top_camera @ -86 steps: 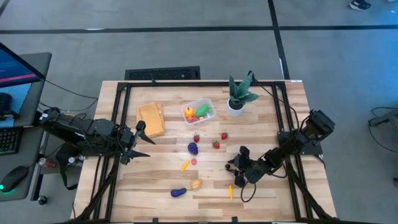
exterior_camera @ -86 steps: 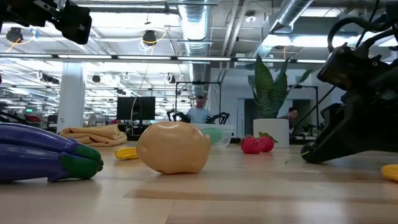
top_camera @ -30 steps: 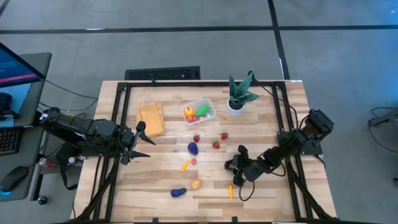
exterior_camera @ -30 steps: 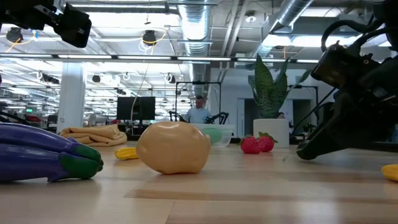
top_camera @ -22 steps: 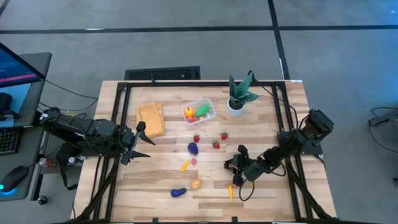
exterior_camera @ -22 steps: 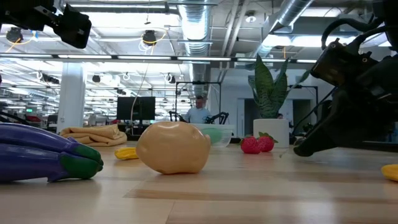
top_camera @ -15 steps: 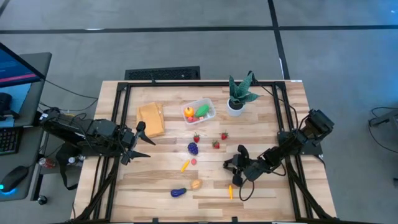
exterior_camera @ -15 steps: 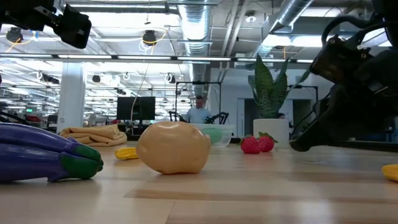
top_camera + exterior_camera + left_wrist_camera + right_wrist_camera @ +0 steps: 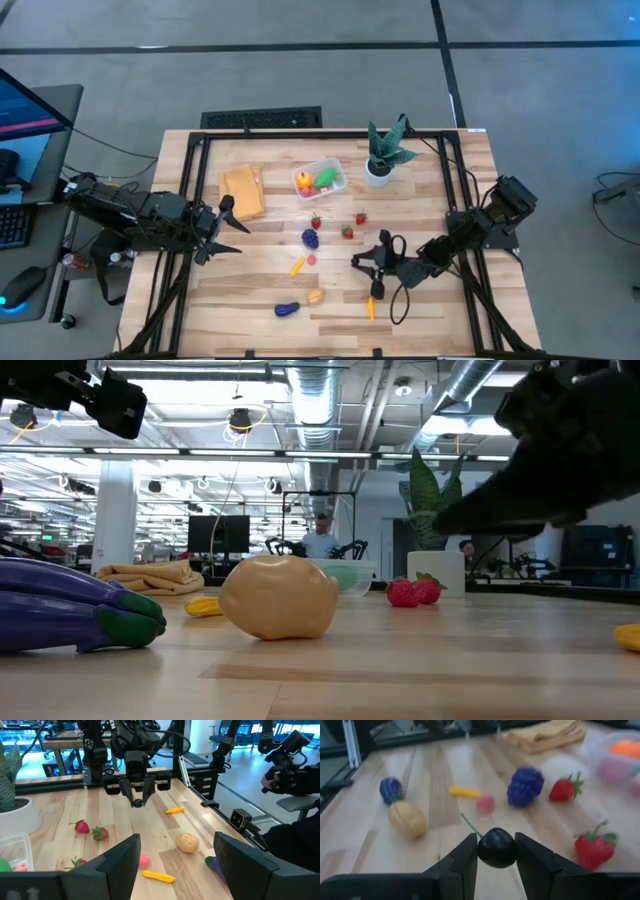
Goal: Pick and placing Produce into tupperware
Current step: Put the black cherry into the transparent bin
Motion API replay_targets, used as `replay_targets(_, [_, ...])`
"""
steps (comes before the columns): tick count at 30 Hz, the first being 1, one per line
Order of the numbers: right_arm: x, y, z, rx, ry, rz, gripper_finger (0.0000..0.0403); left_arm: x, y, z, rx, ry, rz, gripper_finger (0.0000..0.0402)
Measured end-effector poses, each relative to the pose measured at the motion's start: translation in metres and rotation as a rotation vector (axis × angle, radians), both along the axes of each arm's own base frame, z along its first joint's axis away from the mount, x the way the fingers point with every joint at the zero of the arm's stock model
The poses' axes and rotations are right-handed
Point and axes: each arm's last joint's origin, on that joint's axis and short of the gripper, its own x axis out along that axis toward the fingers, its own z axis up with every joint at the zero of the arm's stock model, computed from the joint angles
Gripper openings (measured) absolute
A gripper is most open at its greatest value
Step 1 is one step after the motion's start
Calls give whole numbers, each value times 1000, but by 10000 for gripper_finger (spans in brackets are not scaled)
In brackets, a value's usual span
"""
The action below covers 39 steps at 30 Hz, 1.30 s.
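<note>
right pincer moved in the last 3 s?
Yes. In the high view the right pincer has shifted toward the table's middle, away from the table's right edge. It is shut on a small dark cherry.

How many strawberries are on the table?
3. One strawberry sits nearest the tupperware, one lies below the potted plant, and one lies right of the purple grapes. More might hide inside the tupperware.

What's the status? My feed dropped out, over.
Right pincer shut on dark cherry, lifted off table. Left pincer open, waiting near cloth. Tupperware partly filled; path looks clear.
</note>
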Motion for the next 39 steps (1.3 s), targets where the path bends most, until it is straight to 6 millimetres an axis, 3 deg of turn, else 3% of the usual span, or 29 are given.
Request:
replay_targets(9, [10, -9, 9, -23, -79, -69, 113, 0, 0, 0, 8, -3, -1, 243])
replay_targets(18, [41, -20, 32, -71, -138, -127, 113, 0, 0, 0, 9, -3, -1, 243])
replay_targets(39, [79, -65, 56, -123, -182, -281, 114, 0, 0, 0, 40, -17, -6, 243])
